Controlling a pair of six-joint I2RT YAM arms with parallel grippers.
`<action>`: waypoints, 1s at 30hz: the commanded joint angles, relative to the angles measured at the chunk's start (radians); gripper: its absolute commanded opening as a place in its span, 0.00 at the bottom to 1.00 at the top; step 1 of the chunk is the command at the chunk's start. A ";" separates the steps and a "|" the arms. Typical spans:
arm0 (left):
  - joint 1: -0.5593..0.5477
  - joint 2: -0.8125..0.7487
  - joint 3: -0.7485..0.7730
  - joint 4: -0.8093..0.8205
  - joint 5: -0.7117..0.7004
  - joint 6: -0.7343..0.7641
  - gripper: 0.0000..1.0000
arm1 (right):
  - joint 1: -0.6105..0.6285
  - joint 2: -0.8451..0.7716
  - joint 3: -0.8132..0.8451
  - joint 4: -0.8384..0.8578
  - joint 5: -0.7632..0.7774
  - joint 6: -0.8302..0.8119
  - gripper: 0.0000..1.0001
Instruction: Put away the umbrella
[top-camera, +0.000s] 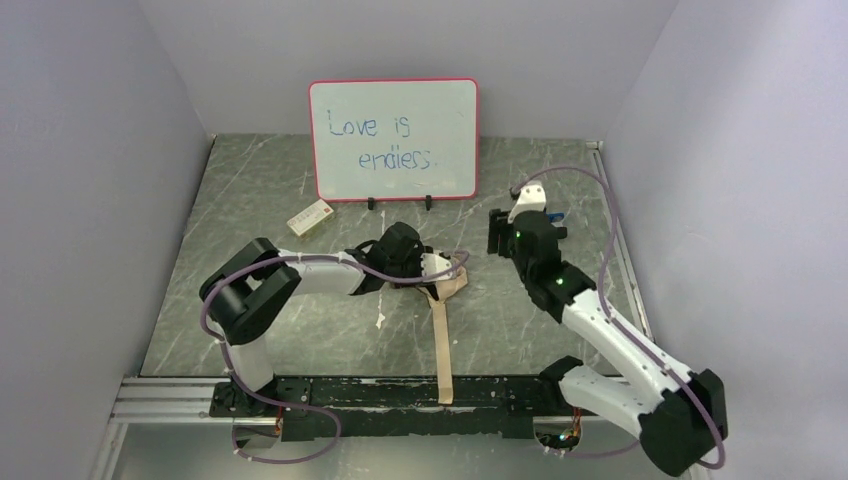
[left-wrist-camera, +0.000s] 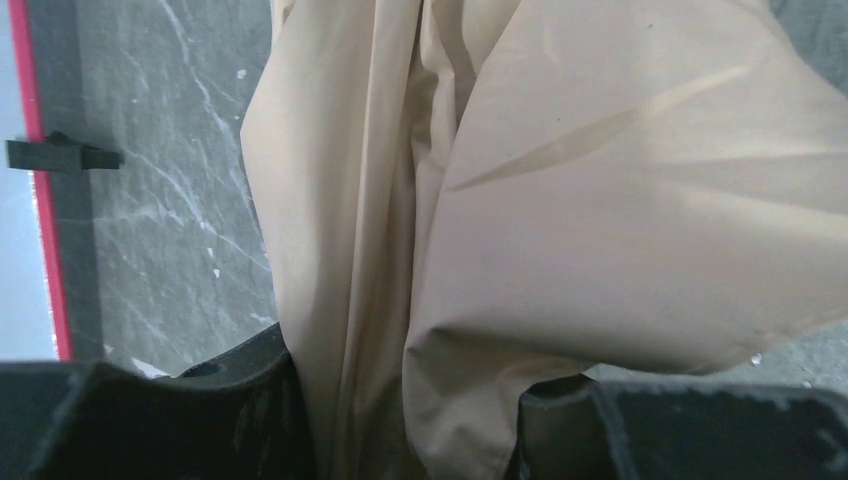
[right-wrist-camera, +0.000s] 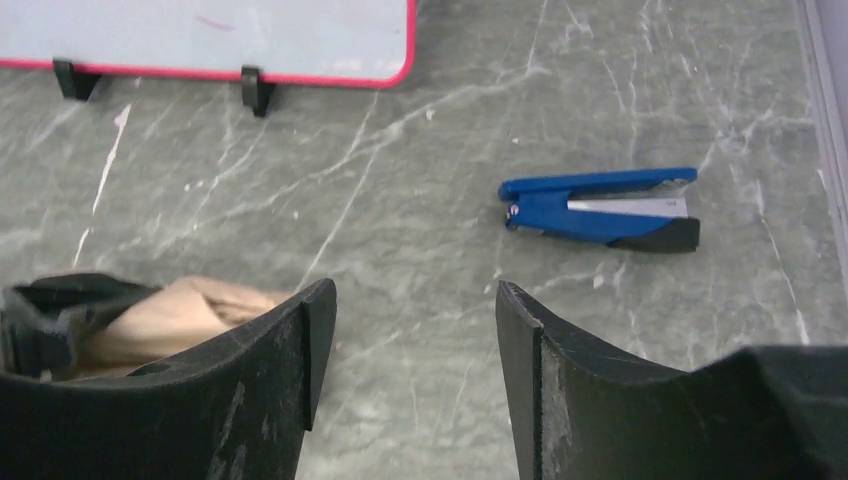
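Note:
The umbrella (top-camera: 442, 340) is folded into a long tan strip that lies from the table's middle to the near edge, with bunched fabric at its far end. My left gripper (top-camera: 430, 270) is at that far end. In the left wrist view the tan fabric (left-wrist-camera: 560, 200) fills the frame and runs down between the black fingers (left-wrist-camera: 200, 420), which are shut on it. My right gripper (top-camera: 496, 234) hovers to the right of the umbrella, open and empty (right-wrist-camera: 415, 340). A bit of tan fabric (right-wrist-camera: 180, 315) shows beside its left finger.
A whiteboard (top-camera: 393, 140) with a red rim stands at the back. A small white-red box (top-camera: 310, 217) lies in front of its left corner. A blue-black clip tool (right-wrist-camera: 600, 205) lies on the table beyond the right gripper. A rail (top-camera: 160, 400) runs along the near edge.

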 joint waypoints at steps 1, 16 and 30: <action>-0.023 0.063 -0.074 0.010 -0.170 0.057 0.05 | -0.132 0.101 0.061 0.141 -0.270 0.022 0.65; -0.159 0.104 -0.203 0.253 -0.382 0.180 0.05 | -0.222 0.551 0.284 0.092 -0.914 -0.601 0.70; -0.295 0.242 -0.290 0.582 -0.655 0.339 0.05 | -0.298 0.719 0.567 -0.492 -1.253 -1.114 0.71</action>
